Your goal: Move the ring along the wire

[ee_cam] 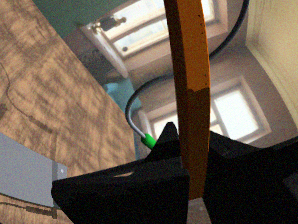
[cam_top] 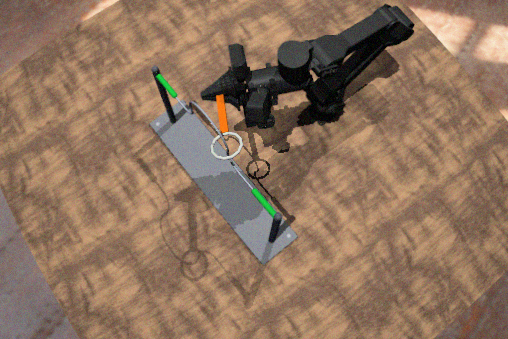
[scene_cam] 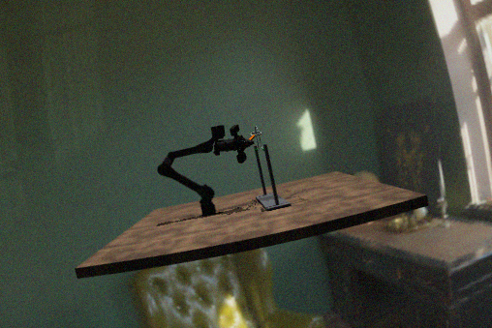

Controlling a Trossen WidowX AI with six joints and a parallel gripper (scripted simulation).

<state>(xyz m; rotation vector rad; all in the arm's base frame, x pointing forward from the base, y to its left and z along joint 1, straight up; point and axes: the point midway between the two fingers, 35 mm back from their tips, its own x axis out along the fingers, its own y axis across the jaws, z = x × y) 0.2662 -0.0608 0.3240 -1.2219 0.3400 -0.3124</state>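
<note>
The ring (cam_top: 226, 145), pale and circular, is sitting around the thin grey wire (cam_top: 240, 173) at roughly the midpoint of its span, seen from above; whether ring and wire are touching cannot be told at this size. The orange handle (cam_top: 221, 113) is running from the ring up toward the arm, and the gripper (cam_top: 216, 92) is clenching its far end; in the wrist view the handle (ee_cam: 188, 83) is passing between the dark fingers, one on either side.

The wire is curving in a hump near the far post (cam_top: 163, 95) and then running straighter toward the near post (cam_top: 274, 227). A green part (cam_top: 166, 85) is lying beside the far post and another green part (cam_top: 263, 202) beside the near post; the ring is lying between the two, well apart from both. The two posts are standing upright on a grey base plate (cam_top: 200, 167), which is resting on the wooden bench (cam_top: 375, 197).

In the exterior view the arm (scene_cam: 186, 171) is reaching from its base on the bench (scene_cam: 339, 200), elbow bent, with the gripper (scene_cam: 249, 139) held level at the height of the post tops (scene_cam: 264, 147). Shadows of the ring and wire are falling on the bench beside the plate.
</note>
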